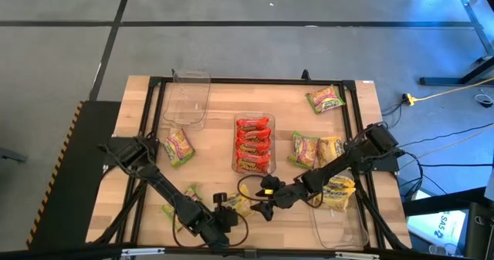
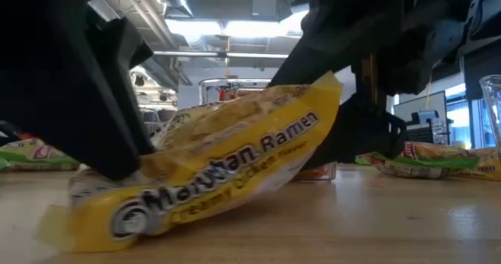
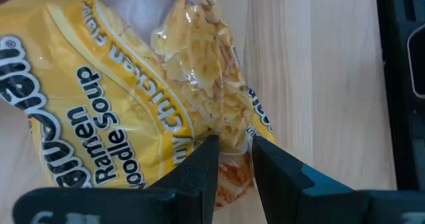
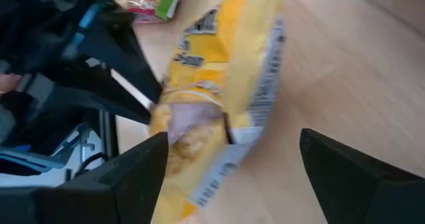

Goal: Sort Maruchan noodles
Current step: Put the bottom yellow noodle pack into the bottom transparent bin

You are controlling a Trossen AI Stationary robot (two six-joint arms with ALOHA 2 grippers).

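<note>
- High view: at the near edge of the wooden table [image 1: 220, 106], slightly left of centre, the left gripper [image 1: 228, 208] pinches one end of a yellow noodle packet [image 1: 240, 205] — its two fingers [image 3: 199, 174] clenched on the crinkled plastic, as the left wrist view shows.
- Just right of that packet, the right gripper [image 1: 262, 207] points at it with its fingers [image 4: 136, 174] spread wide, released; the packet lies between them without either finger touching it.
- From table height the packet [image 2: 211, 174] rests tilted, its low end on the wood and its other end raised.
- Near right corner: a clear tray [image 1: 340, 227] holds another yellow packet [image 1: 338, 192] at its far end.
- Left side — a green packet [image 1: 178, 146]; a second green one [image 1: 170, 207] lies near the left arm.
- Centre: a clear tray [image 1: 254, 119] filled with red packets [image 1: 253, 144].
- Right of it lie a green packet [image 1: 302, 149] and a yellow one [image 1: 331, 149].
- Far left stands an empty-looking clear tray [image 1: 187, 98]; far right, a green packet [image 1: 325, 99].
</note>
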